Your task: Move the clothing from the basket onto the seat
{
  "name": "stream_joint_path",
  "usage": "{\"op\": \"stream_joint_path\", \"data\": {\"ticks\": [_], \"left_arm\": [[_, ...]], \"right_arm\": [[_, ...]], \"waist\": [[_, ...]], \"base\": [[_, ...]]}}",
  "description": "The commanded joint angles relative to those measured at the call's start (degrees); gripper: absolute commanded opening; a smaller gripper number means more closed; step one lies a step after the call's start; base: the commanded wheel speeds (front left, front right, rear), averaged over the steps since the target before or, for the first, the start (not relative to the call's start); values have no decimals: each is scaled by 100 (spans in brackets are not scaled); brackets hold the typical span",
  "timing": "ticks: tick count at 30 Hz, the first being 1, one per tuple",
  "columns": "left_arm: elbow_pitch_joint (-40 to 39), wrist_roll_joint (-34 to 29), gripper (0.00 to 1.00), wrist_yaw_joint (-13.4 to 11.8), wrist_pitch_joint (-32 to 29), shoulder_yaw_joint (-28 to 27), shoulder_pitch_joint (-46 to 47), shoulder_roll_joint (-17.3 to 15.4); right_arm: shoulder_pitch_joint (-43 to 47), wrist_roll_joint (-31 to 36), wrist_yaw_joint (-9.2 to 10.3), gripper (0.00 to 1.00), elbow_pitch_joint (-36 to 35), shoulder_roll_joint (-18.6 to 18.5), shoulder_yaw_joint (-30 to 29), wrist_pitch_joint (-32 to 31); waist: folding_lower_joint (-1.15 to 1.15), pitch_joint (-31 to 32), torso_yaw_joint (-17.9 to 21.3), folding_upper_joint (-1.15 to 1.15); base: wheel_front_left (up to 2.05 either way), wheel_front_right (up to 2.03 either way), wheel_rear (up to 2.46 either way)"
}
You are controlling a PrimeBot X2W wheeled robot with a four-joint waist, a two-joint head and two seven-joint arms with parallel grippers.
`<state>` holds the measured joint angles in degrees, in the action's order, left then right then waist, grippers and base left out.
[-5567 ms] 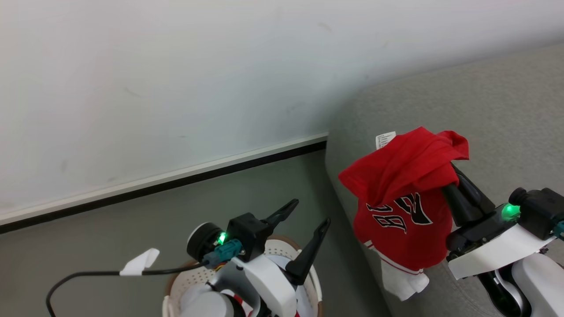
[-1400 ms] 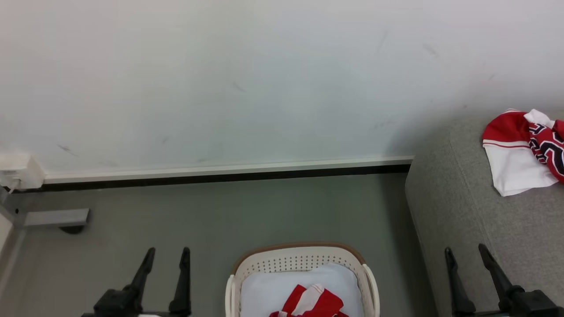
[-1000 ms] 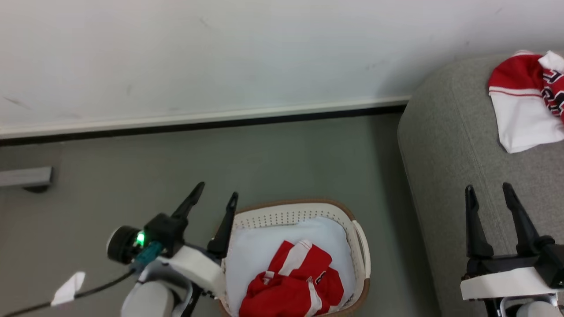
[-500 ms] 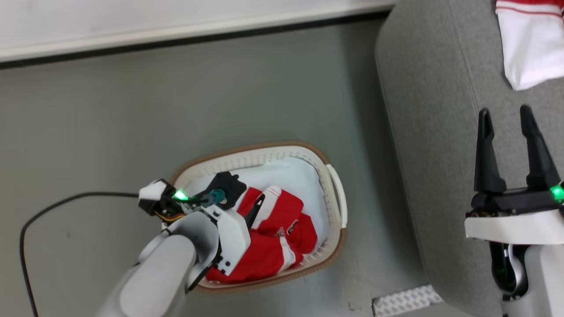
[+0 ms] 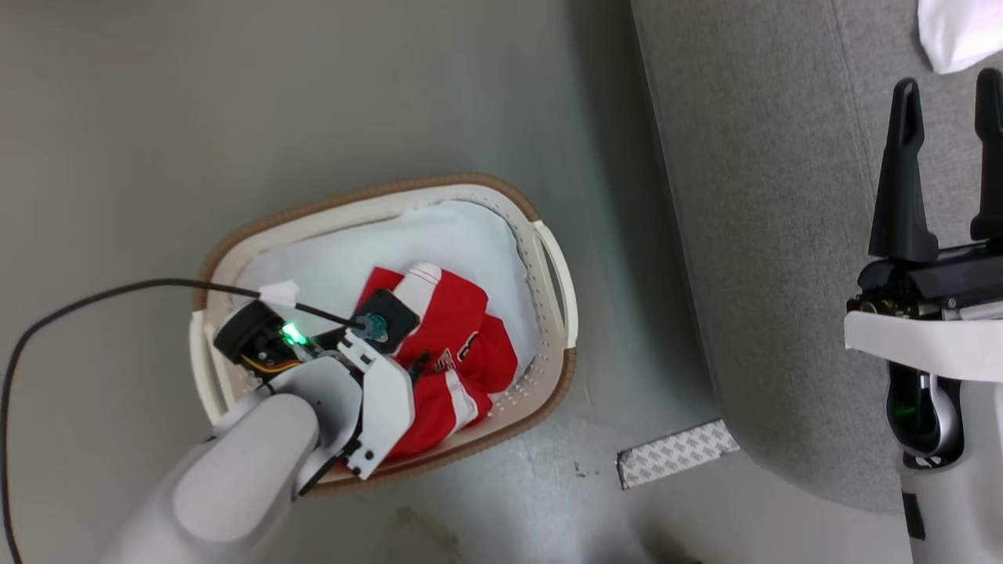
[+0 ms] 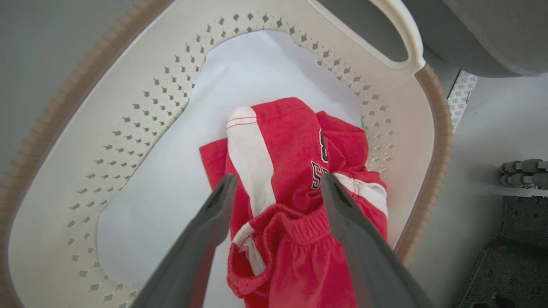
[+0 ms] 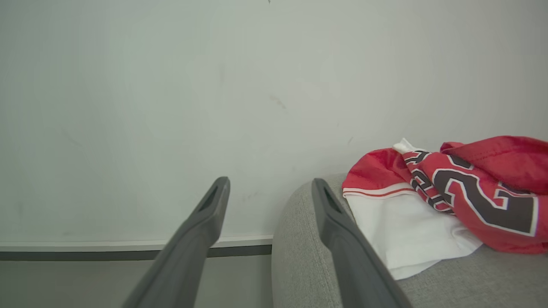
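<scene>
One crumpled red-and-white garment [image 6: 295, 171] lies in the basket [image 6: 128, 107] on a pale cloth [image 6: 171, 179]; another jersey [image 7: 449, 192] is already on the seat [image 5: 768, 196]. Left claw [image 6: 278, 179] is spread, straddling the garment. Right claw [image 5: 948, 78] is spread and empty over the seat. Likely soft, light, floppy: pinch the bunched waistband fold.

Basket open above, seat close beside

The basket [image 5: 392, 202] is open-topped; its perforated wall rings the clothing [image 6: 295, 162], where the left gripper [image 6: 278, 179] hangs, spread wide, astride the red heap. A black cable [image 5: 157, 281] arcs over the left rim. A narrow strip of floor [image 5: 619, 235] parts basket from seat [image 5: 768, 235]; the right gripper [image 5: 948, 78] stands spread over bare grey upholstery.
</scene>
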<state>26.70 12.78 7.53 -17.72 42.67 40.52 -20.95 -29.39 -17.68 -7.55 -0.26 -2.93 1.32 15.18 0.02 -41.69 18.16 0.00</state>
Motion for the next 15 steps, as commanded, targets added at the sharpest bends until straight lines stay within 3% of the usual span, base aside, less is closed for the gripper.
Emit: {"op": "stream_joint_path", "data": {"ticks": [1,15], "left_arm": [[-71,139,100,-13,-87,107,107,-166],[-639,636,100,-13,-610,709,429,-904]], "right_arm": [[-162,-42,12,100,-59,1,24,-5],[-810,-148,12,100,-9,2,320,-5]], "waist": [[-2,-269,132,0],[-2,-889,248,0]], "base": [[0,0,0],[0,0,0]]}}
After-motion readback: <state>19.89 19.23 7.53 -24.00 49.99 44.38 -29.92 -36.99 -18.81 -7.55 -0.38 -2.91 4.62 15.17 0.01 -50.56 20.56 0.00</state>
